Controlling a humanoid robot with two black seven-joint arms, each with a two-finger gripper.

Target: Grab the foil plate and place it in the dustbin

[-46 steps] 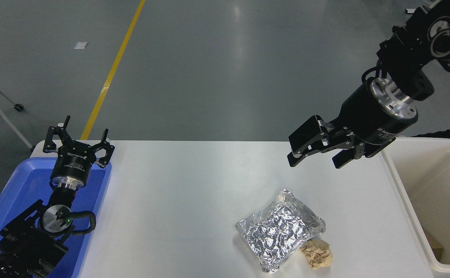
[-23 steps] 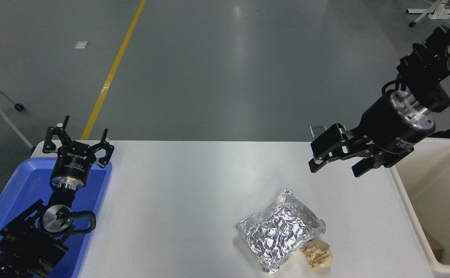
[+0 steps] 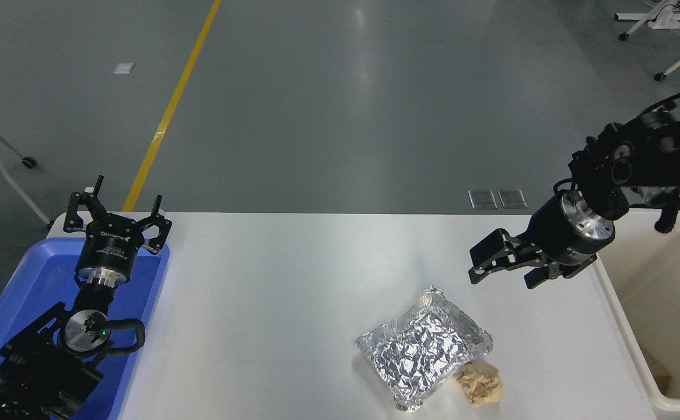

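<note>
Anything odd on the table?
Nothing spilled. The foil plate is crinkled and lies askew to the table edge, with a crumpled paper ball touching its near right side. Right pincer hangs open above it.

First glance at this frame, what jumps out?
The shiny foil plate lies crinkled on the white table, right of centre, with a tan paper ball touching its near right corner. Above it, the right claw hangs open next to the cream dustbin at the right edge. The left claw sits parked, open, over a blue tray at the left.
</note>
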